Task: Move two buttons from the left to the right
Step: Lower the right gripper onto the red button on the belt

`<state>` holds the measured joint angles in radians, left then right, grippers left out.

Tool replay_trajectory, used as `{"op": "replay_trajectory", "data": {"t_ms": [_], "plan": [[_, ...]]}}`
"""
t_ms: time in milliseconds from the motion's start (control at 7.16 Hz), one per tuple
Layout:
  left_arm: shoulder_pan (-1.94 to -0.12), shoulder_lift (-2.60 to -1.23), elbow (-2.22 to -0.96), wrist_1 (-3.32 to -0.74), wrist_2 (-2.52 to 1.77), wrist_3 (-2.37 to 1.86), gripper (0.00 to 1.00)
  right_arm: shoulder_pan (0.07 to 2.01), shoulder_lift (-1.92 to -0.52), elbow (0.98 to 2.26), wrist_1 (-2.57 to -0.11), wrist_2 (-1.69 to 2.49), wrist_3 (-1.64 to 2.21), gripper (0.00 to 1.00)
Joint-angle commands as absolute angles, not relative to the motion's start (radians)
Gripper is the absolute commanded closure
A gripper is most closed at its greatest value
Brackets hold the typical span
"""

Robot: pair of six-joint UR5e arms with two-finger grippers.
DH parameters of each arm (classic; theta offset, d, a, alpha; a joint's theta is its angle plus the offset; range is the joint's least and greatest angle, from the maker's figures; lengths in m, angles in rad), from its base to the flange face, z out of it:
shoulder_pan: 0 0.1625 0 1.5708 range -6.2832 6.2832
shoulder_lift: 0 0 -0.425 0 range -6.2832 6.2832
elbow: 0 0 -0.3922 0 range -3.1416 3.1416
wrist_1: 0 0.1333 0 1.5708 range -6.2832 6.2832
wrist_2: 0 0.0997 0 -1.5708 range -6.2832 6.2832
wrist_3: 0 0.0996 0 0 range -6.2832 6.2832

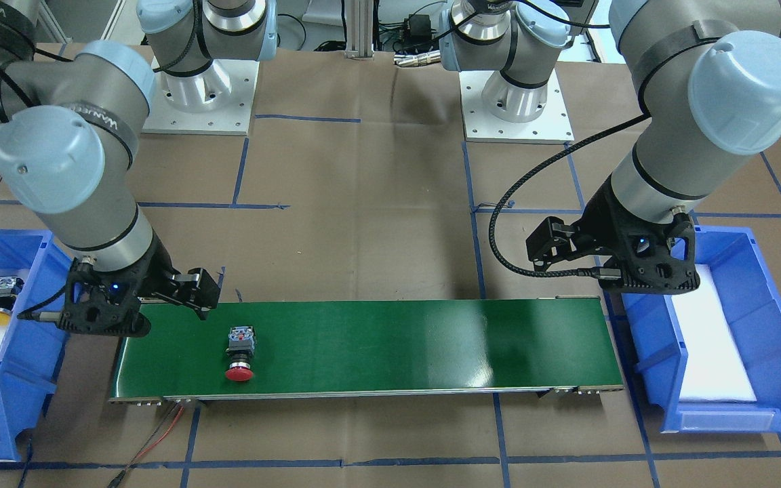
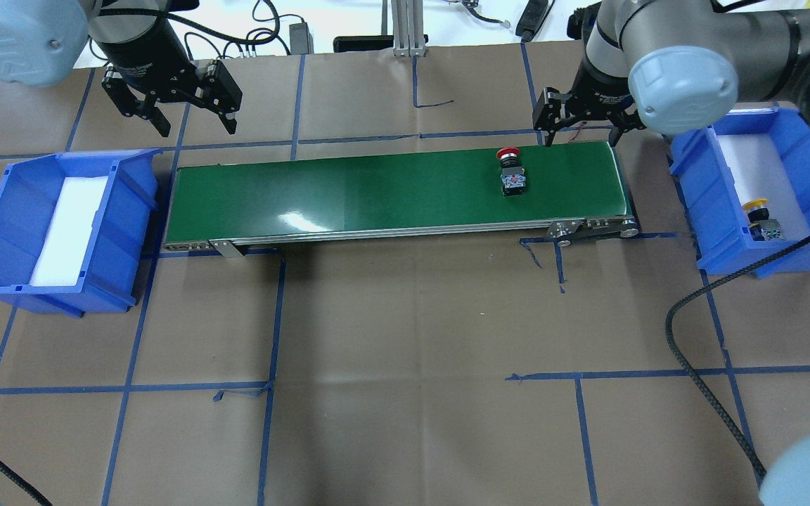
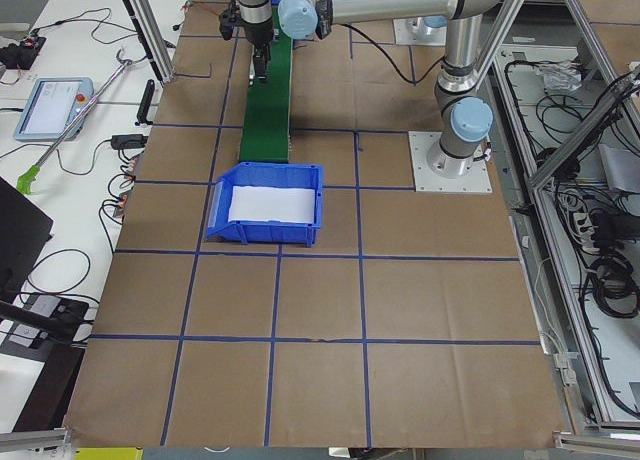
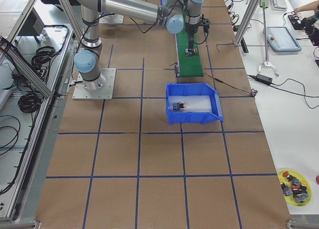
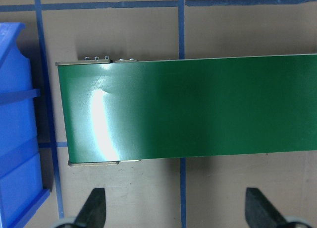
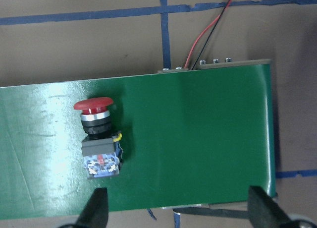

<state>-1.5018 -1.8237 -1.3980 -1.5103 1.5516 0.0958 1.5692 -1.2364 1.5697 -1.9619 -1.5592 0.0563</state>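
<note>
Desk [image 2: 405,316], brown paper, taped grid. You've 1 conveyor belt [image 2: 377,190]: red button [image 2: 510,172] lying on its right end; yellow button [image 2: 760,218] in blue bin [image 2: 728,246] beside that end. Left tool [image 2: 197,128], right tool [image 2: 579,137]: above belt ends, fingers apart, holding nothing.

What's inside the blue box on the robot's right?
A yellow button lies on white foam in that bin. The floor beneath the foam is hidden.

Table [image 3: 440,300]: covered in brown paper, divided into squares by blue tape lines [image 3: 300,340]. Far side: white bench [image 3: 70,200] carrying loose cables and a tablet [image 3: 50,108]. Aluminium post [image 2: 408,31] at far centre. Near side: cable bundles [image 3: 600,270] beyond the table edge. Lighting bright, even.
</note>
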Motion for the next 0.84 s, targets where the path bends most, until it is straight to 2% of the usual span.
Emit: {"op": "replay_trajectory", "data": {"t_ms": [0, 699], "plan": [[-1.502, -1.824, -1.399, -1.511, 1.554, 0.097, 0.0, 1.586, -1.157, 1.566, -2.029, -1.52, 0.057, 0.01], [-1.502, -1.824, -1.399, -1.511, 1.552, 0.097, 0.0, 1.591, -1.08, 1.559, -2.054, -1.523, 0.043, 0.02]]}}
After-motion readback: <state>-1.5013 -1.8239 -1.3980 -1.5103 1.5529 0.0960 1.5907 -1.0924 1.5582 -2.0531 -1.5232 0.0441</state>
